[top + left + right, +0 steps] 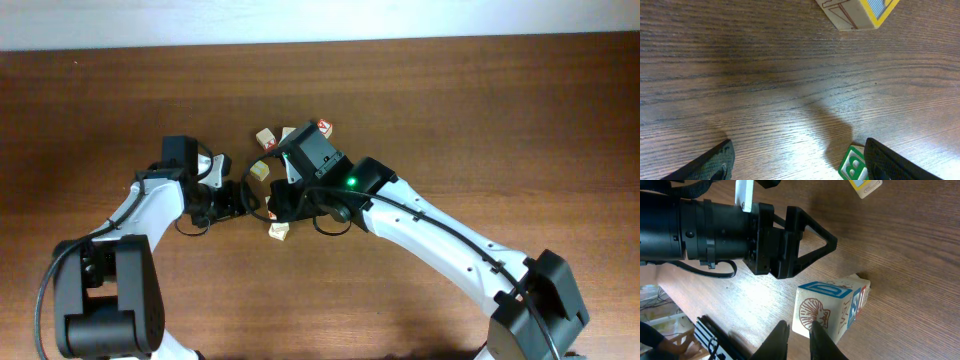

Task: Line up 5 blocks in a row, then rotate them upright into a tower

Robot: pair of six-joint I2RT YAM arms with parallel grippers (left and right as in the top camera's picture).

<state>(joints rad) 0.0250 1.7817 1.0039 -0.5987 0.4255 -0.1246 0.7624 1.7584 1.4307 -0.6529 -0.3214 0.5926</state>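
Brown wooden table (pixel 500 100), my left pincer (pixel 799 150) gaping wide with the green B block (pixel 854 168) between its fingers, yellow-faced cube (pixel 860 12) well beyond that block, right pincer (pixel 799 328) nearly closed at the shell-faced block (pixel 827 312).

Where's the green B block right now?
In the left wrist view, the green B block sits at the bottom edge, between the fingers of the open left tool, beside the one at picture right.
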